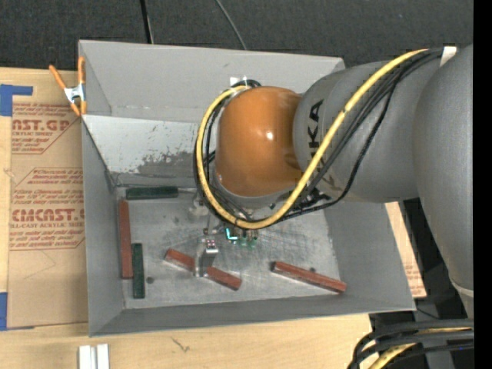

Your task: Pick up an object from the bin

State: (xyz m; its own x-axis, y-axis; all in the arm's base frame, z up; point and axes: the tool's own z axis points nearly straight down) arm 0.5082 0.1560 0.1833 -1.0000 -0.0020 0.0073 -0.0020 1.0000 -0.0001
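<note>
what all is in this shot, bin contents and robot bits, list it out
bin: 1, grey metal, middle of the view
long red-brown sticks: 3, red-brown, one along the floor's left edge, one at front right, one at front middle, its middle hidden by the hand
dark green sticks: 2, dark green, one at the floor's back left, one at front left beside the left red-brown stick
arm: 1, grey, reaching in from the right
orange cover: 1, orange, on the wrist above the bin's middle
cables: a bundle, yellow and black, looped round the cover
hand: 1, metal, low over the floor at the middle of the front middle red-brown stick
</note>
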